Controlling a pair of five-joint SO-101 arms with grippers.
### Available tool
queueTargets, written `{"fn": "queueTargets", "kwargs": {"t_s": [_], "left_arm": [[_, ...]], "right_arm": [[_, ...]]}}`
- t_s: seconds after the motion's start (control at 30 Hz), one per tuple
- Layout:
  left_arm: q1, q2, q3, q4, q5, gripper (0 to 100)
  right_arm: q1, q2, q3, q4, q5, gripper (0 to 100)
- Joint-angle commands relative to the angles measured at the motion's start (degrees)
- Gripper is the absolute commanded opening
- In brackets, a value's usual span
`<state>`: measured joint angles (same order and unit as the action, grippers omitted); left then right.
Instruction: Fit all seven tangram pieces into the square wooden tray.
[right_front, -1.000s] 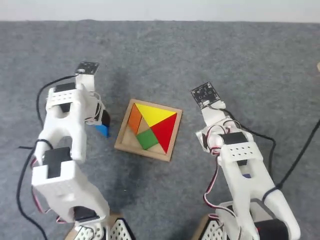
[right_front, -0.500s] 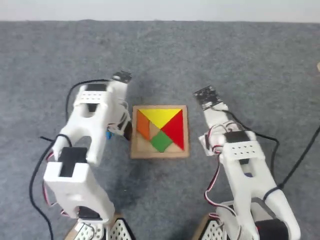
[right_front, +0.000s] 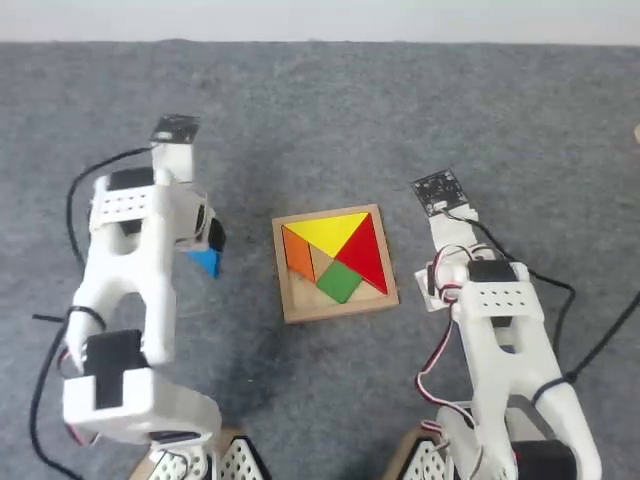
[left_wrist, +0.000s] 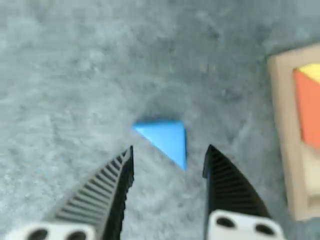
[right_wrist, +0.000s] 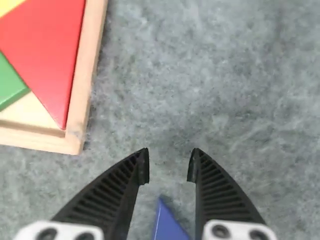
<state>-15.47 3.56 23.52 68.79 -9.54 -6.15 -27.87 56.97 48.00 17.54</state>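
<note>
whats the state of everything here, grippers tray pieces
wooden tray: partly filled, bare wood showing
yellow triangle: seated in tray
red triangle: seated in tray
orange piece: seated in tray
green square: seated in tray
blue triangle: flat on the carpet, outside the tray
dark blue piece: on the carpet, outside the tray, partly hidden
left gripper: open, above the blue triangle
right gripper: open, holding nothing

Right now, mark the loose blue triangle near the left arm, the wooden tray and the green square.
blue triangle (left_wrist: 165, 136): left wrist view, centre of its top face.
wooden tray (right_front: 343, 306): high view, bare rim nearest the green piece.
green square (right_front: 340, 281): high view, middle of the piece.
</note>
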Motion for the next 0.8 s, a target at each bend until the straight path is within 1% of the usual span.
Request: {"fn": "queueTargets", "kwargs": {"t_s": [0.0, 0.07, 0.23, 0.3, 0.53, 0.63, 0.77], "left_arm": [[-0.4, -0.4, 0.5, -3.3, 3.7, 22], [-0.4, 2.2, -1.0, -4.1, 6.2, 22], [-1.8, 8.4, -4.7, -3.8, 6.9, 22], [-2.3, 10.4, -6.7, -2.5, 9.4, 22], [-2.0, 16.0, -10.4, -1.8, 17.4, 22], [-1.9, 17.9, -12.7, 1.1, 20.8, 22], [0.4, 20.6, -16.7, 7.6, 28.1, 22]], "right_arm": [[-0.5, -0.8, -0.2, -0.9, -0.3, 14.5], [0.9, -0.9, -0.2, -0.6, -0.4, 14.5], [1.6, -0.7, -0.2, -1.3, -0.2, 14.5], [1.8, -0.5, -0.2, -1.9, -0.2, 14.6], [1.7, -0.3, -0.2, -2.4, -0.1, 14.5], [1.7, -0.3, -0.2, -2.4, -0.2, 14.5], [1.6, -0.3, -0.2, -2.4, -0.4, 14.5]]}}
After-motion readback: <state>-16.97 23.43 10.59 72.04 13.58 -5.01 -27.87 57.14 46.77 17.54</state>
